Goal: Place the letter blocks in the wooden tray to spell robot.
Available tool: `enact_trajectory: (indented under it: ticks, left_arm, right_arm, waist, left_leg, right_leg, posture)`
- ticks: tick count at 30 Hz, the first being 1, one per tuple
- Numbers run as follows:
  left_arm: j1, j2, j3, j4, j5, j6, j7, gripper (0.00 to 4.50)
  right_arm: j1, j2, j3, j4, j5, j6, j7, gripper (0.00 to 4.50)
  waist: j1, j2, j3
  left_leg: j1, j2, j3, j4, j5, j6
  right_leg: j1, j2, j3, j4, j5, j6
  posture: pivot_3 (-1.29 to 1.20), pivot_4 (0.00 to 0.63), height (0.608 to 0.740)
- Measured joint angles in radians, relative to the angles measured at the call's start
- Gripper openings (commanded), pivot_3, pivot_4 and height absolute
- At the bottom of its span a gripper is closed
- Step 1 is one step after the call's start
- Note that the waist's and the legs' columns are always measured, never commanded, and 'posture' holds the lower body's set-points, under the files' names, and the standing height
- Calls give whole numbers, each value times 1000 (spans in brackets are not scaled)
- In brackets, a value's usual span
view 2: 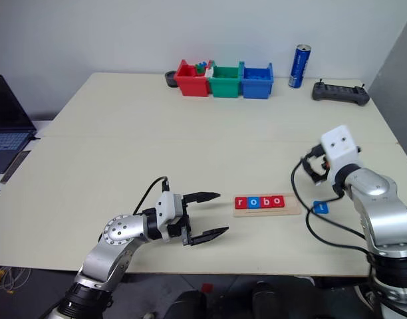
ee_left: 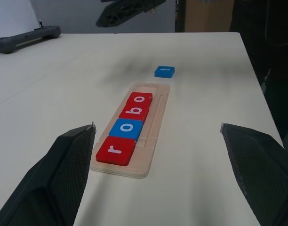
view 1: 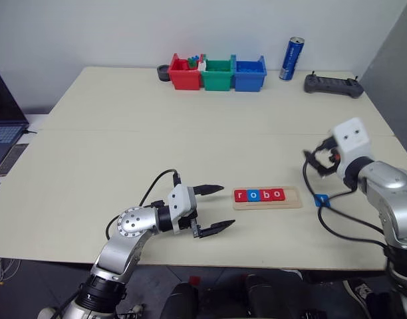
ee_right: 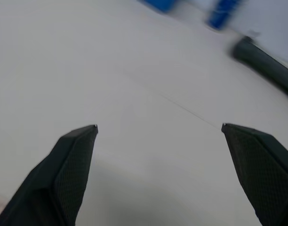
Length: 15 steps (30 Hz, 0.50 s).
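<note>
The wooden tray [view 1: 291, 199] lies near the table's front edge, right of centre. In it sit four letter blocks in a row: a red r [view 1: 241, 195], a blue o [view 1: 253, 195], a red b [view 1: 265, 195] and a red o [view 1: 277, 195]. Its right end slot is bare. One more blue letter block [view 1: 321, 199] lies flat on the table just right of the tray. My left gripper [view 1: 225, 207] is open and empty, level, pointing at the tray's left end from a short way off. My right gripper [ee_right: 159, 125] is open and empty, raised above the table behind the loose blue block.
Red [view 1: 184, 74], green [view 1: 217, 74] and blue [view 1: 249, 73] bins stand in a row at the back edge, with a blue can [view 1: 292, 58] and a black controller [view 1: 333, 85] to their right. A laptop [view 1: 2, 116] sits off the table's left side.
</note>
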Motion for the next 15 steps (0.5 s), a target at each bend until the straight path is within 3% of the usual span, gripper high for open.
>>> enact_trajectory:
  ticks: [3, 8, 15]
  left_arm:
    - [-1, -1, 0, 7, 0, 0, -1, 4500]
    - [-6, -8, -1, 13, 0, -2, -1, 4500]
    - [-7, -13, -2, 17, 1, -3, -2, 4500]
  right_arm:
    - [54, -76, 29, 192, 6, -274, 235, 4480]
    - [-16, -150, 22, 437, 27, -522, 493, 4480]
    - [-154, -154, 74, 638, 5, -627, 679, 4480]
  waist:
    - [-2, -1, 1]
    - [-17, -1, 1]
    - [-12, -1, 1]
  left_leg:
    - [1, 0, 3, 1, 0, 0]
    - [4, 2, 4, 1, 0, 0]
    - [4, 1, 4, 1, 0, 0]
  right_leg:
    - [0, -1, 2, 0, 0, 0]
    - [0, 1, 3, 3, 0, 0]
    - [0, 0, 3, 3, 0, 0]
  posture:
    - [0, 150, 740]
    - [0, 150, 740]
    - [0, 150, 740]
